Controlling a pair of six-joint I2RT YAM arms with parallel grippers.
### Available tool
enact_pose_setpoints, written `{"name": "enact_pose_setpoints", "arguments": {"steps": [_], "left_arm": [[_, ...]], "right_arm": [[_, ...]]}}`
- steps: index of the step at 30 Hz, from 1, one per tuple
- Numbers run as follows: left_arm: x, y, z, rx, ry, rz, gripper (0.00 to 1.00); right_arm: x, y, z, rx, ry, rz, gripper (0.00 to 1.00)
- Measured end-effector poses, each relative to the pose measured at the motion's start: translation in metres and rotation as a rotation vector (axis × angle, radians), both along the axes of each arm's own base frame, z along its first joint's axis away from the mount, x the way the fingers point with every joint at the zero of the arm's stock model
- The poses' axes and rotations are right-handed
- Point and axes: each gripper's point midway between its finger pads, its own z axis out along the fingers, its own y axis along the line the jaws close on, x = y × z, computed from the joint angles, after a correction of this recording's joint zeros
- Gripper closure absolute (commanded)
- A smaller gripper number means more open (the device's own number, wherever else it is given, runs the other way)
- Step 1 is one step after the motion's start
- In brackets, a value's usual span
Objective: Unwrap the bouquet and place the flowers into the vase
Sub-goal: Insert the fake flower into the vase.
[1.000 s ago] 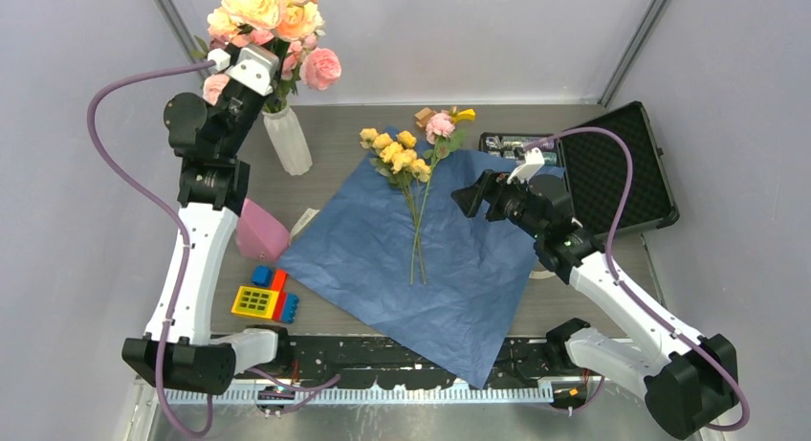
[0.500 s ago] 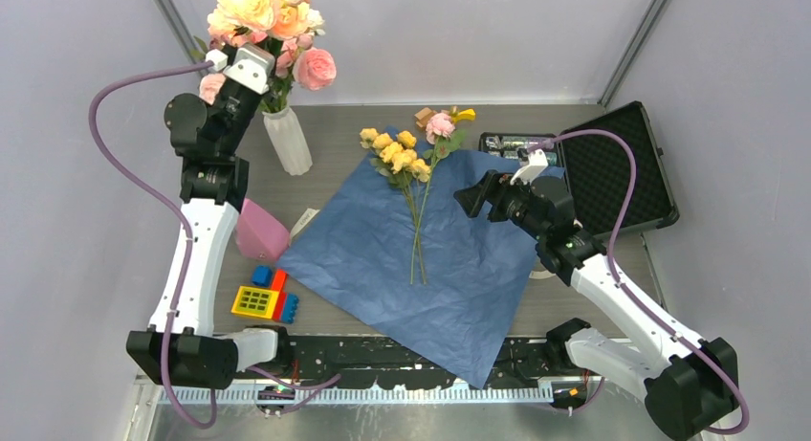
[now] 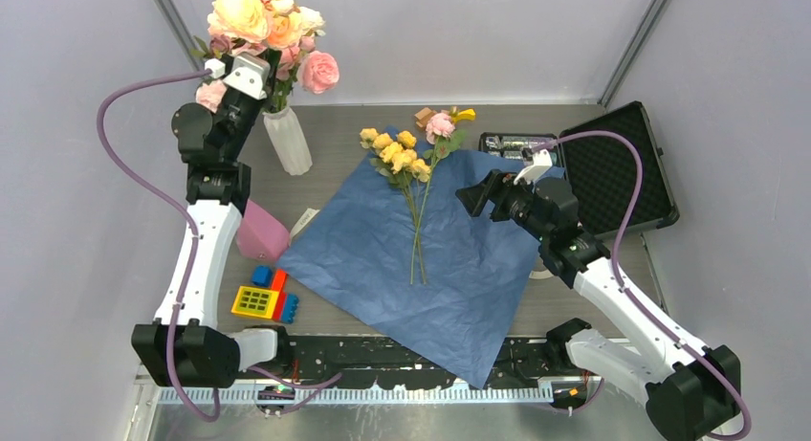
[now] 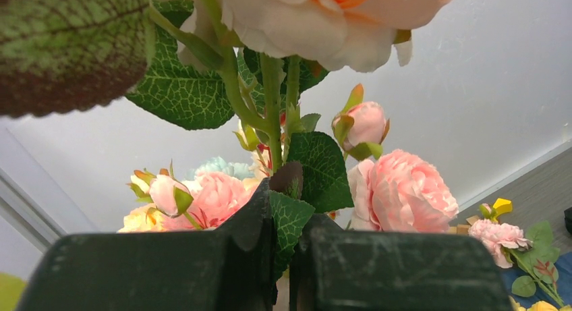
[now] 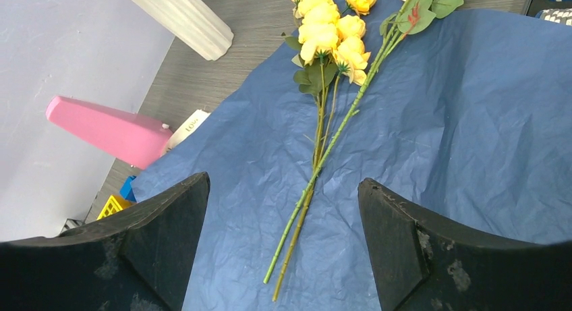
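Top view, left hand point(image 3: 256, 77): raised at 10 o'clock of the worktop point(image 3: 344, 140), pushed in among the big-bloom bunch point(image 3: 263, 20) just above the vase.
Top view, vase point(image 3: 289, 140): upright at 10 o'clock, with the bunch's stems entering its mouth.
Top view, wrap paper point(image 3: 430, 269): lay spread flat, dark blue side up, over the middle, its 6 o'clock corner overhanging the near edge.
Top view, flowers point(image 3: 400, 154): lay on the paper with heads towards 12 o'clock and stems towards 6, well apart from the vase.
Top view, right hand point(image 3: 469, 197): hovered at 3 o'clock of the stems, jaws spread, nothing in them.
Top view, other items: pink cone block point(image 3: 258, 232) and toy bricks point(image 3: 263, 296) at 8 o'clock; open black case point(image 3: 612, 173) at 2 o'clock.
Left wrist view, left hand point(image 4: 287, 203): fingers were closed to a slit on the bunch's point(image 4: 398, 189) leafy stem, a green leaf caught between them.
Left wrist view, flowers point(image 4: 496, 233): one pink head was seen at 4 o'clock, on the worktop.
Right wrist view, right hand point(image 5: 282, 189): fingers stood wide apart above the paper point(image 5: 472, 122), touching nothing.
Right wrist view, flowers point(image 5: 324, 27): stems ran between the two fingers, with yellow heads at 12 o'clock.
Right wrist view, vase point(image 5: 179, 14): at 11 o'clock; pink block point(image 5: 108, 130) at 9 o'clock.
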Motion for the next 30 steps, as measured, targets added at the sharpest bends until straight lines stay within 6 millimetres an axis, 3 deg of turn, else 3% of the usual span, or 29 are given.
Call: {"name": "enact_pose_setpoints", "arguments": {"steps": [13,30], "left_arm": [[0.009,0.005,-0.028,-0.024,0.059,0.014,1.00],[0.004,0.021,-0.030,-0.056,0.027,0.054,1.00]], "right_arm": [[-0.002,-0.001,0.006,0.008,-0.017,0.000,0.14],[-0.006,-0.004,0.016,0.025,-0.045,-0.005,0.14]]}}
